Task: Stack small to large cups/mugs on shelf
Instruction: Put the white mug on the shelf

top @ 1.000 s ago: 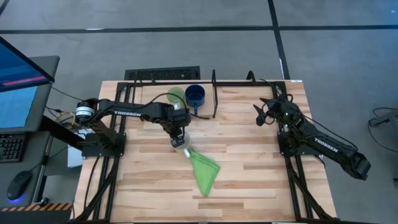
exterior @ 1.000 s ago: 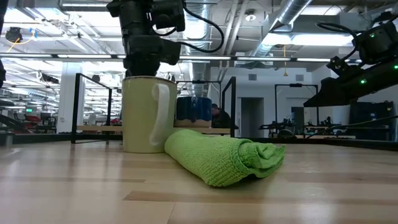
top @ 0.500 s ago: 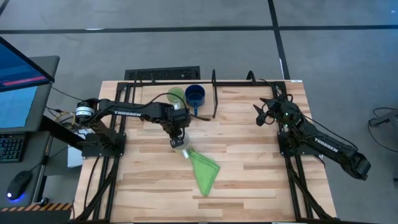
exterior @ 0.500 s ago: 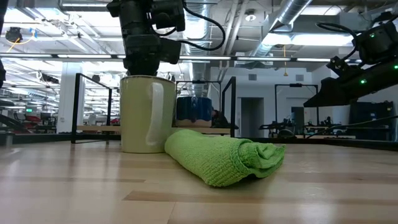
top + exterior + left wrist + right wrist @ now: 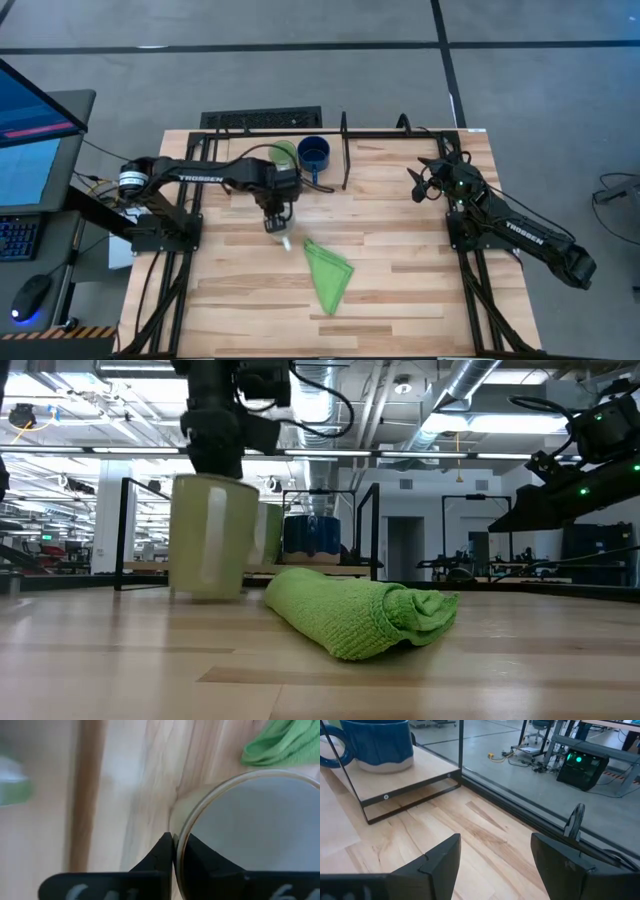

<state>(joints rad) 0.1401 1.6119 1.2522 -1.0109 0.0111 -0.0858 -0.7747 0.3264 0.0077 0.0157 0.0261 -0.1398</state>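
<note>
Two dark robot arms work over a wooden table (image 5: 400, 260), the largest thing in view, with a low black-rod shelf (image 5: 345, 150) standing along its far edge. On the shelf's light base sit a dark blue mug (image 5: 314, 153) and, just beside it, a light green mug (image 5: 283, 154). A folded green cloth (image 5: 328, 275) lies near the middle of the table. The left arm reaches in between shelf and cloth, its tool (image 5: 276, 218) pinched tight on the rim of a white mug (image 5: 208, 537), one finger inside the rim and one outside in the left wrist view. In the low view that mug appears upright and blurred, just beside the cloth and apart from it; whether its base touches the table cannot be told. The right arm waits near the table's right edge, its tool (image 5: 495, 852) spread wide and holding nothing.
</note>
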